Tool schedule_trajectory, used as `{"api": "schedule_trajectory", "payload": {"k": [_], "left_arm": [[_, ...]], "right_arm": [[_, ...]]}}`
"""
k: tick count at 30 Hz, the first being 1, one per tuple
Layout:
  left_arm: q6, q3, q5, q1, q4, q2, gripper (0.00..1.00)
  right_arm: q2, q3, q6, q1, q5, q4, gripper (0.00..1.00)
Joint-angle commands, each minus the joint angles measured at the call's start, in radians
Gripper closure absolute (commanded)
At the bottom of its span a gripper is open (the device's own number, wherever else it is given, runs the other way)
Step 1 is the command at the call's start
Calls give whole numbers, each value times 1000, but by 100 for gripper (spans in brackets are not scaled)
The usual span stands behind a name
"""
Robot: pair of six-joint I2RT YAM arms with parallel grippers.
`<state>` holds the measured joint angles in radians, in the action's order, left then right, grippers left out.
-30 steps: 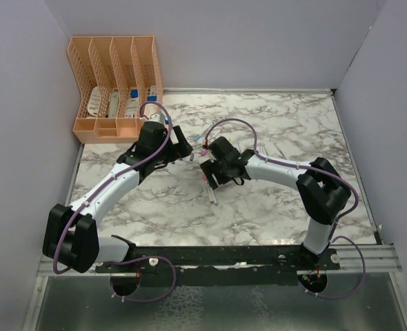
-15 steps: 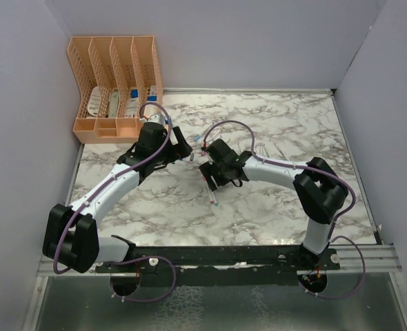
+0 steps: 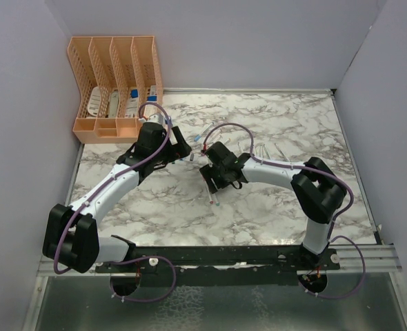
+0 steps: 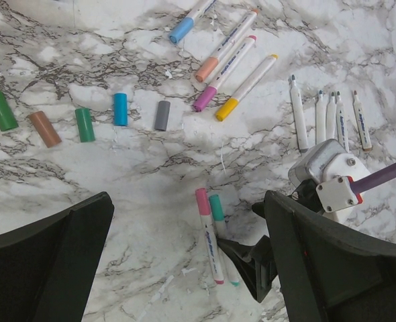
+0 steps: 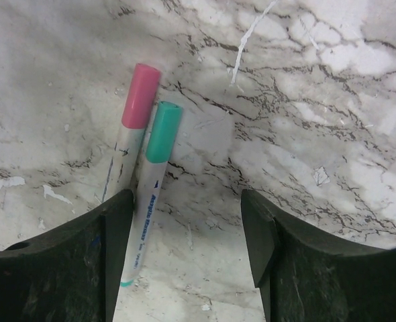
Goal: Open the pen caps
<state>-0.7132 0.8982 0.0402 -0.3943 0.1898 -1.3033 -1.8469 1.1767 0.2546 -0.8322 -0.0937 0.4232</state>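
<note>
A marbled table (image 3: 272,227) sits boxed in by pale lilac walls (image 3: 224,41), with an orange file rack (image 3: 117,83) in its far left corner. Near the middle of the table two white pens lie side by side, both closed, one with a pink cap (image 5: 141,96) and one with a teal cap (image 5: 163,132).

The right gripper (image 5: 188,201) hangs low over them with its fingers partly spread and nothing clamped. The teal pen (image 5: 143,221) runs up between the fingers, just beside one of them, and the pink pen's barrel disappears under that same finger. Whether it touches either pen I can't tell. The left gripper (image 4: 188,228) is spread as wide as it goes, empty, looking down on the same pair.

Beyond the pair, five loose caps (image 4: 84,125) lie in a row, none touching: green, brown, green, blue and grey. Beside that row lie four capped pens (image 4: 235,64), topped blue, orange, magenta and yellow. Nearer the right edge lie several bare white barrels (image 4: 299,114), side by side.
</note>
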Motion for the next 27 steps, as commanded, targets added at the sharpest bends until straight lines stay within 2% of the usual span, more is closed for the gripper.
{"api": "schedule_trajectory", "payload": {"k": [1, 7, 17, 22, 27], "left_arm": [[-12, -13, 26, 5, -25, 28, 2], [-12, -11, 26, 6, -23, 29, 2], [-15, -11, 36, 6, -26, 17, 2], [-16, -9, 49, 6, -33, 6, 2], [-38, -27, 106, 6, -78, -10, 3]], "right_arm": [[-19, -29, 9, -10, -25, -17, 36], [-16, -55, 15, -10, -37, -15, 44], [2, -98, 14, -10, -29, -17, 77], [12, -91, 12, -10, -17, -29, 98], [75, -56, 10, -8, -59, -65, 99]]}}
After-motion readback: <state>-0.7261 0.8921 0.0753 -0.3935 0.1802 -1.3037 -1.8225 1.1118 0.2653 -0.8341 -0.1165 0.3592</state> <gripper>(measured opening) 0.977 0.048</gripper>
